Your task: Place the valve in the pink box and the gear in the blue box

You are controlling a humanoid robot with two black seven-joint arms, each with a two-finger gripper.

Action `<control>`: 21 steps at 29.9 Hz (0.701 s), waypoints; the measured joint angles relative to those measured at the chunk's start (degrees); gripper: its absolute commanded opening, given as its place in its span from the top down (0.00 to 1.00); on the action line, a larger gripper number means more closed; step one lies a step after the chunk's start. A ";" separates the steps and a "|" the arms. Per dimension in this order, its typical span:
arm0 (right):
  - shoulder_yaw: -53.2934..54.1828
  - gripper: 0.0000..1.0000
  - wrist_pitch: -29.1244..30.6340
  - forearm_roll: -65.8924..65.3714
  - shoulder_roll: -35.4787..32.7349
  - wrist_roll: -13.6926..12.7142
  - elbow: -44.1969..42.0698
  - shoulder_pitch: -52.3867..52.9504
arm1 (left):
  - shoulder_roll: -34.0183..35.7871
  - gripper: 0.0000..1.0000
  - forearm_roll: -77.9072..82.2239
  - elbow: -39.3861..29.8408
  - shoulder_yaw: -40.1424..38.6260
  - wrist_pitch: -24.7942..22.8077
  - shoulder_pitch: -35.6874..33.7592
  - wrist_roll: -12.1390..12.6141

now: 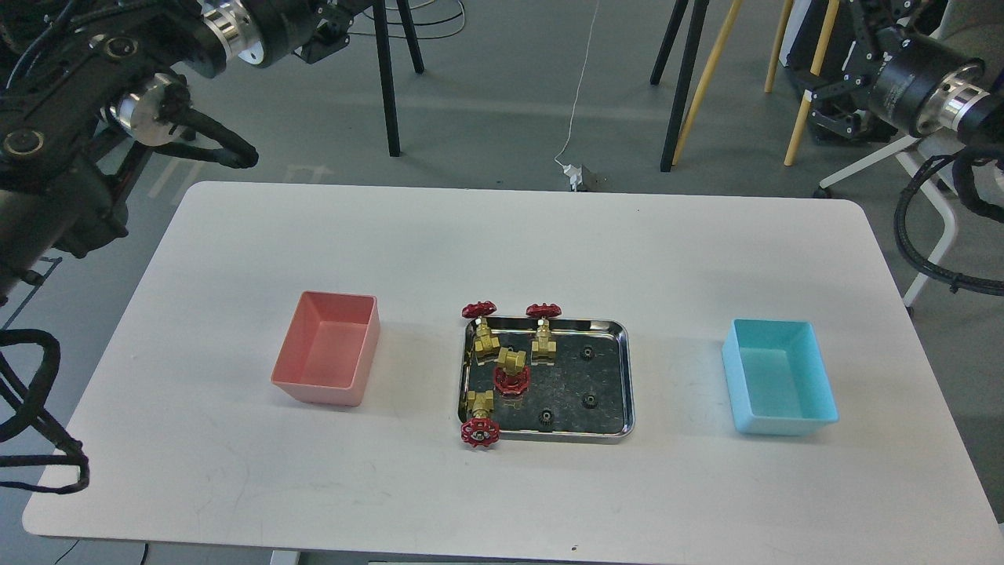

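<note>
Several brass valves with red handwheels lie in the left half of a shiny steel tray [628, 377] at the table's centre; the middle valve [511, 369] lies among the others. Three tiny black gears sit in the tray's right half, one gear [590, 402] near the middle right. The pink box [318, 390] stands left of the tray and looks empty. The blue box [784, 424] stands to the right, also empty inside. My left gripper [328, 35] is raised at the top left, and my right gripper [838, 110] at the top right. Both are dark and far above the table.
The white table [502, 251] has rounded corners and edges on all sides. Behind it stand black tripod legs [388, 86], yellow legs [706, 78] and a white cable with a plug [579, 176] on the floor. Black cable loops hang at the left and right edges.
</note>
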 measured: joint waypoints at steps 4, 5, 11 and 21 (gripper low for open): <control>0.00 0.01 -0.12 -0.09 -0.17 0.02 0.13 0.00 | 1.39 0.00 -0.01 -0.19 -0.31 -1.91 0.00 -2.69; 0.00 0.01 -0.13 -0.09 -0.33 0.02 0.15 0.02 | 1.59 0.00 -0.04 -0.29 -0.41 -2.12 0.00 -3.75; 0.00 0.01 -0.21 -0.10 -0.74 0.03 0.05 0.06 | 1.67 0.00 -7.13 2.80 -4.74 -4.36 -0.14 -6.56; 0.12 0.01 0.00 -0.17 -0.91 0.11 -0.40 1.39 | -1.42 0.00 -11.46 13.97 -4.87 -8.52 -0.54 -13.93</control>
